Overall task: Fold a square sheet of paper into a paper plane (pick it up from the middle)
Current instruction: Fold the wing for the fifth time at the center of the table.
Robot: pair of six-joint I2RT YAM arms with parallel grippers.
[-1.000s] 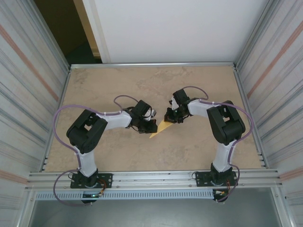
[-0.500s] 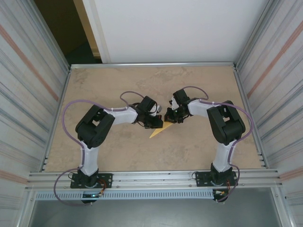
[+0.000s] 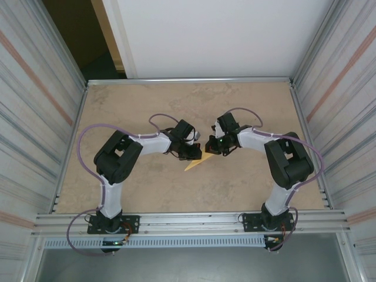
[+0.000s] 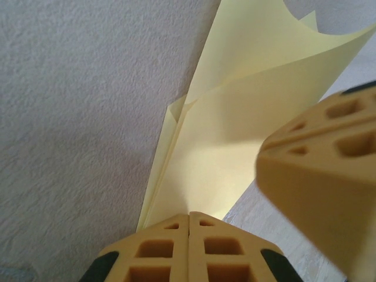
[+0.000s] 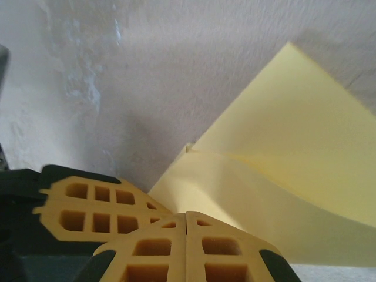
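Centre frame, the left pincer (image 3: 196,154) and right pincer (image 3: 211,147), both pressed together, meet at the wide end of the paper plane (image 3: 194,164) on the table (image 3: 147,106), already dart-shaped, with seemingly only finishing creases left.

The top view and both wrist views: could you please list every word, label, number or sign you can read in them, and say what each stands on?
None: there is no readable text in these views.
The folded yellow paper is plain and unmarked.
The table, the ribbed side walls and the white back panel carry no writing.
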